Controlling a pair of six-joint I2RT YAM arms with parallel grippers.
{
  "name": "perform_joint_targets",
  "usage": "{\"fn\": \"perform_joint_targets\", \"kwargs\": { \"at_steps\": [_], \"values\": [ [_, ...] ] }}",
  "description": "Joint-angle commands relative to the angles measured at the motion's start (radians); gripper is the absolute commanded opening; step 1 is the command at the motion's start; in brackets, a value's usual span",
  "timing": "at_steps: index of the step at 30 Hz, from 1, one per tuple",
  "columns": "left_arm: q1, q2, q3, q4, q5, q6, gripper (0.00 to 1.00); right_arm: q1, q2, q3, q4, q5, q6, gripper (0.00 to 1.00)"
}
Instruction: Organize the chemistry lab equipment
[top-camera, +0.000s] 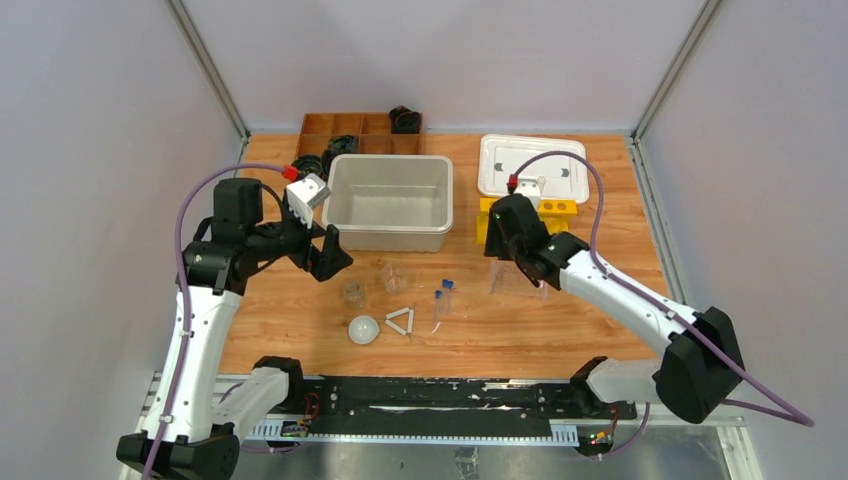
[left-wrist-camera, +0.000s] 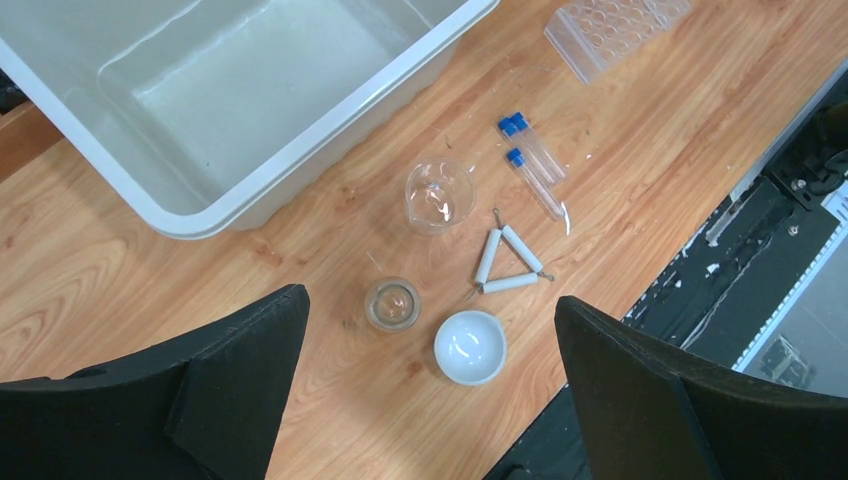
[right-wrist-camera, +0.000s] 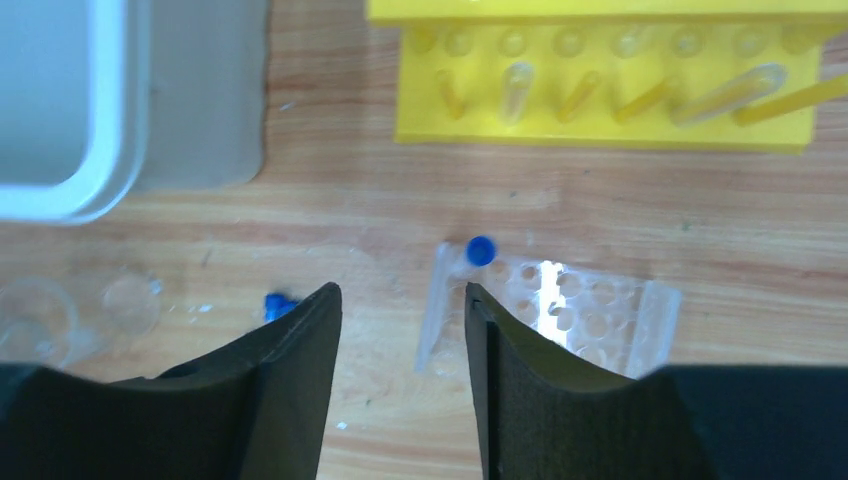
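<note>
Two clear beakers (top-camera: 392, 275) (top-camera: 353, 292), a white bowl (top-camera: 364, 329), a white triangle (top-camera: 401, 321) and blue-capped tubes (top-camera: 441, 298) lie mid-table. The left wrist view shows the beakers (left-wrist-camera: 440, 195) (left-wrist-camera: 392, 303), bowl (left-wrist-camera: 470, 346), triangle (left-wrist-camera: 507, 262) and tubes (left-wrist-camera: 532, 165). My left gripper (top-camera: 333, 255) (left-wrist-camera: 430, 330) is open and empty, high above the small beaker and bowl. My right gripper (top-camera: 497, 258) (right-wrist-camera: 400, 292) is open and empty, just left of the clear rack (top-camera: 517, 280) (right-wrist-camera: 560, 315), which has a blue-capped tube (right-wrist-camera: 480, 250) at its corner. The yellow rack (top-camera: 530, 215) (right-wrist-camera: 600, 80) stands behind.
A large white bin (top-camera: 390, 200) (left-wrist-camera: 230, 90) sits at the back centre, with a white lid (top-camera: 532, 167) to its right. A brown wooden divided tray (top-camera: 350, 130) with black coiled objects is at the back left. The black rail (top-camera: 430, 400) runs along the near edge.
</note>
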Motion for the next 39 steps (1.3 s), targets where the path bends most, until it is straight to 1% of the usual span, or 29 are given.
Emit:
{"fn": "perform_joint_targets", "kwargs": {
  "at_steps": [1,5,11,18,28,35,37,39],
  "values": [
    [-0.001,0.015,0.033,0.006,0.013,-0.014,1.0,0.088,-0.008,0.004,-0.06,-0.047,0.044,0.5],
    [-0.001,0.024,0.039,0.007,0.015,-0.029,1.0,0.149,0.076,0.001,-0.032,-0.146,0.106,0.45],
    [-0.002,0.004,0.046,0.007,-0.003,-0.03,1.0,0.222,0.206,0.021,0.036,-0.212,0.136,0.45],
    [-0.001,-0.011,0.046,0.006,-0.016,-0.027,1.0,0.257,0.319,0.027,0.049,-0.201,0.149,0.44],
    [-0.001,-0.012,0.054,0.007,-0.011,-0.024,1.0,0.265,0.384,0.025,0.028,-0.132,0.136,0.35],
    [-0.002,-0.01,0.058,0.007,-0.002,-0.024,1.0,0.257,0.369,0.022,0.003,-0.088,0.127,0.21],
    [-0.001,-0.01,0.061,0.007,0.004,-0.027,1.0,0.243,0.357,0.026,-0.01,-0.091,0.127,0.14],
    [-0.002,-0.012,0.062,0.007,0.009,-0.032,1.0,0.225,0.324,0.028,-0.026,-0.102,0.132,0.04]
  ]
}}
